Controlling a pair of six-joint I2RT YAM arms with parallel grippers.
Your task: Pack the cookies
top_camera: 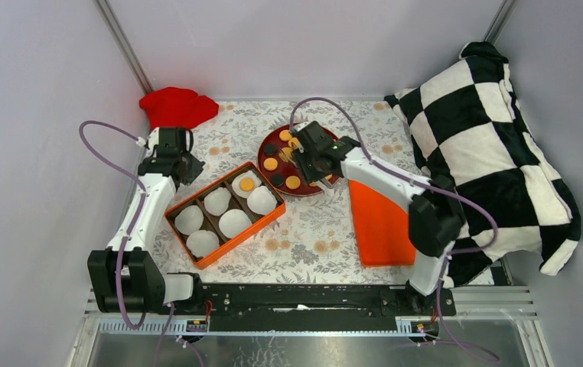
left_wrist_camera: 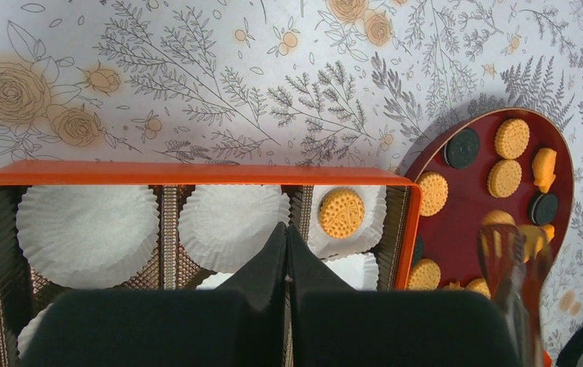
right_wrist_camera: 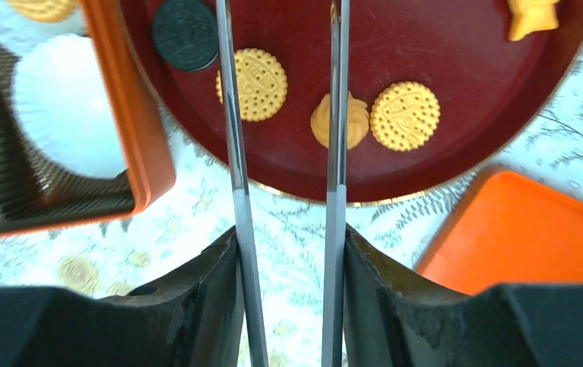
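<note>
Left claw clenched, right claw parted, one cookie boxed, six liners.

Pale grey walls close three sides; a floral tablecloth lies below; a checked pillow leans at right; the light is even.

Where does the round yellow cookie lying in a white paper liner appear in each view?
Top external: cookie left of centre, inside the orange rectangular box.
Left wrist: cookie right of centre.
Right wrist: cookie top-left corner, cut off.
Shared landmark: dark red round plate.
</note>
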